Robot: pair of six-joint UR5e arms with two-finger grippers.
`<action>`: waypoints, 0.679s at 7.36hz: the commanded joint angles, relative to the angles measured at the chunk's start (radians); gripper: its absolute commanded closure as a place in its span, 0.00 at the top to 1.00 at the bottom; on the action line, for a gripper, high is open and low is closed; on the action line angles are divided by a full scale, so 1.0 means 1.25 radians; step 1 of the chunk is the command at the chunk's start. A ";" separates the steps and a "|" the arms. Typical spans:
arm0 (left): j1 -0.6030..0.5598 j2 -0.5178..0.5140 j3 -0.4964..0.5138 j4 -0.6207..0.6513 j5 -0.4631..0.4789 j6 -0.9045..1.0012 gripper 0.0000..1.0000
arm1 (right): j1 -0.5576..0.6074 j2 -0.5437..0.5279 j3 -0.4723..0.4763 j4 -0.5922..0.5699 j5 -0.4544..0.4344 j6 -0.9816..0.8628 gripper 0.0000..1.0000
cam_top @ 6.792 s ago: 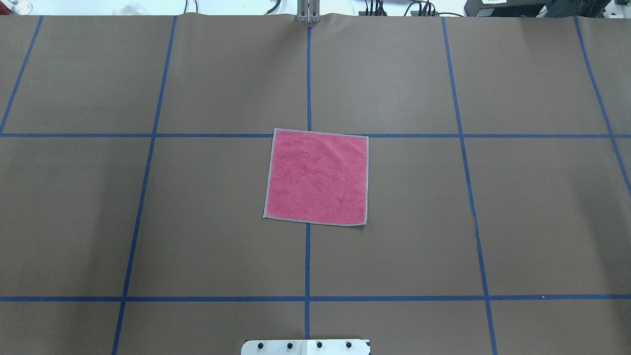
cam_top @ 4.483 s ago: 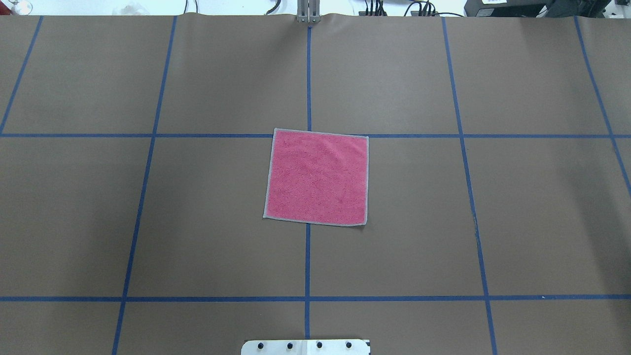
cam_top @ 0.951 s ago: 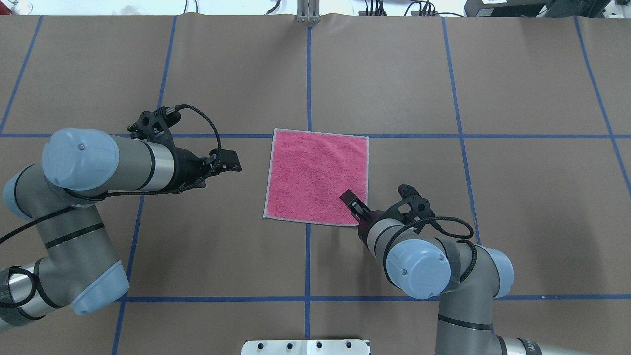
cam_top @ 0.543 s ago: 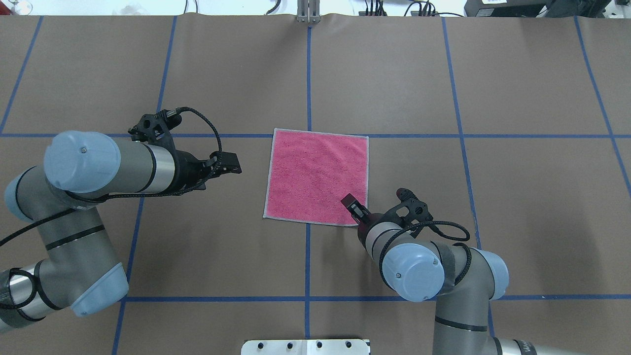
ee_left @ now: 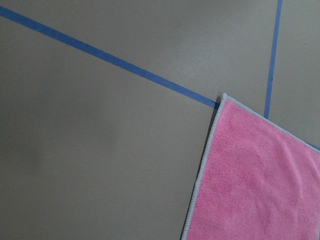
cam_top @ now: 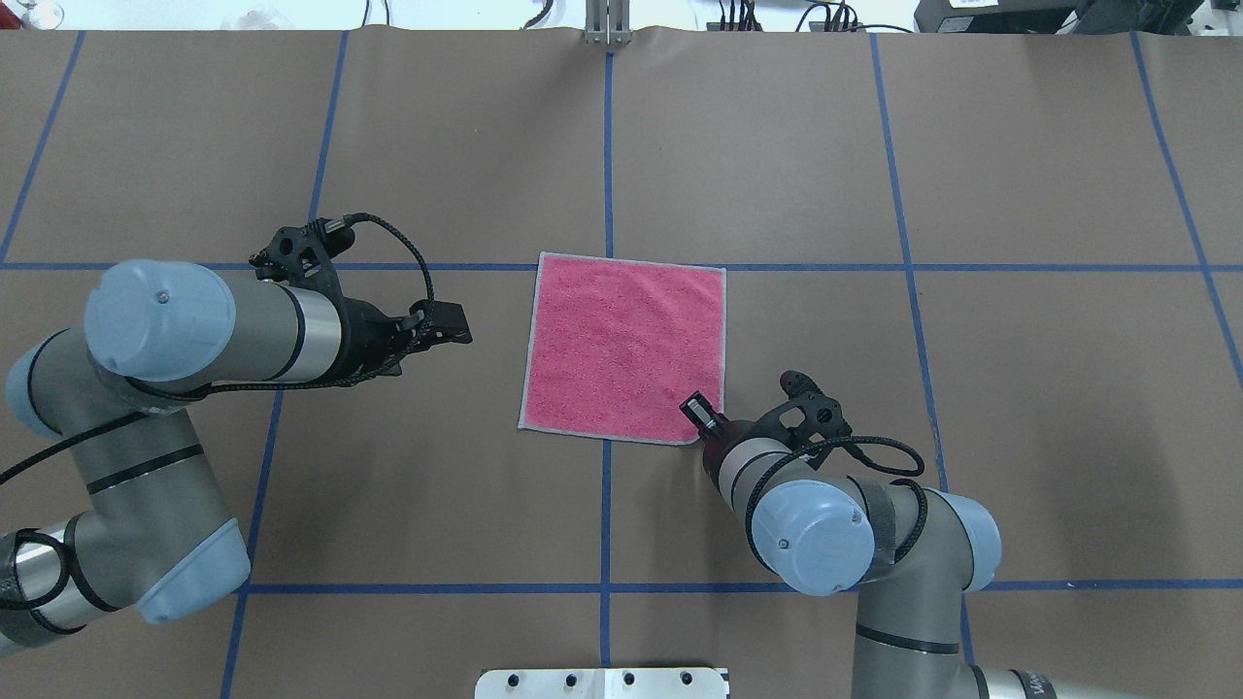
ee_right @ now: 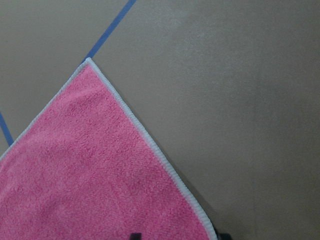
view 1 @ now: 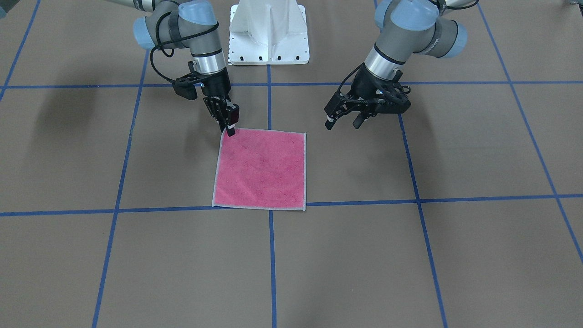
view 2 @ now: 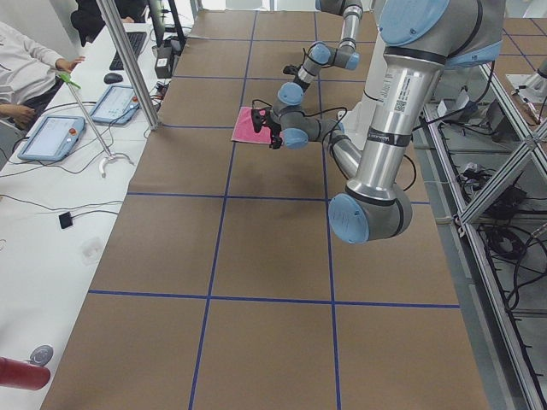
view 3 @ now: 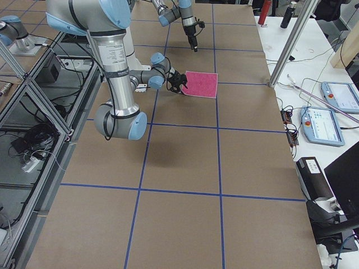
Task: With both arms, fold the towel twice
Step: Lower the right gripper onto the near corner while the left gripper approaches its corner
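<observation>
- Brown matte paper covers the table (cam_top: 437, 485), gridded with blue tape (cam_top: 604, 524).
- Nearest the robot is a white pedestal (view 1: 268, 32) on a flat plate with a row of dark bolts. The front view shows it cut off at the top, the overhead only its edge.
- The left arm (cam_top: 194, 320) and right arm (cam_top: 816, 534) are silver-grey tubes with rounded light blue caps and braided black cable loops at the wrists.
- There is print on the near arm's tube in the left side view and at the right arm's base in the overhead. Both are too small to read.
- The right gripper (cam_top: 697, 410) sits low at the towel's near-right corner with jaws apart. The right wrist view shows two dark fingertips (ee_right: 222, 235) either side of the stitched edge, nothing pinched.
- The left gripper (view 1: 342, 123) hangs over bare paper off the towel's left side, well clear of it and holding nothing. The front view shows its fingers spread; the overhead stacks them, so the gap is hidden there.
- The towel (cam_top: 626, 349) lies flat at table centre, pink face up, square and slightly skewed. It lies across the middle tape line, with its far edge on the cross line.
- The wrist views alone show its looped terry pile and ribbed light grey edging (ee_right: 150, 142).
- At the far table edge are a metal bracket (cam_top: 607, 24) and black cables (cam_top: 738, 15).
- Only the side views show a white bench (view 2: 51, 213) with tablets (view 2: 51, 137) and an operator (view 2: 26, 68) in a white sleeve.
</observation>
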 commanded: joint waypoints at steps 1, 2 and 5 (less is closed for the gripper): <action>0.000 0.001 0.000 0.000 0.000 0.001 1.00 | -0.001 -0.005 0.006 0.000 -0.008 0.000 0.34; 0.001 0.002 0.000 0.001 0.001 0.004 1.00 | 0.000 -0.005 0.006 0.000 -0.009 0.000 0.28; 0.023 0.001 0.004 0.002 0.004 0.004 1.00 | 0.000 -0.006 0.011 0.001 -0.009 0.001 0.00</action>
